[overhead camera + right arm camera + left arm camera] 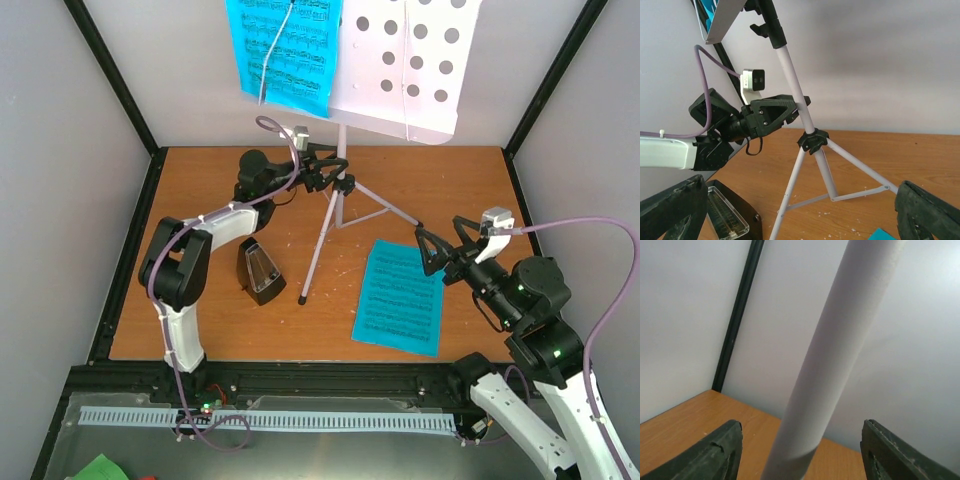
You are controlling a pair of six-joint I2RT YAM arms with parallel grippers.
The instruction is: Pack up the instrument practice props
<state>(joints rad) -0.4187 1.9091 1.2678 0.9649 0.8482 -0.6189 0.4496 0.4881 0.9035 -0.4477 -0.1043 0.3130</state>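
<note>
While the left gripper straddles its pole unclenched, the music stand could be toppled by an off-centre squeeze.

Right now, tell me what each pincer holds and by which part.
Nothing is held. The left pincer straddles the stand pole just above the leg hub, gaps on both sides; the right pincer hangs open, empty.

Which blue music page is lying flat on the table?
The blue page on the wooden table, to the right of the stand. The other blue page is up high, leaning on the stand's tray with holes.
</note>
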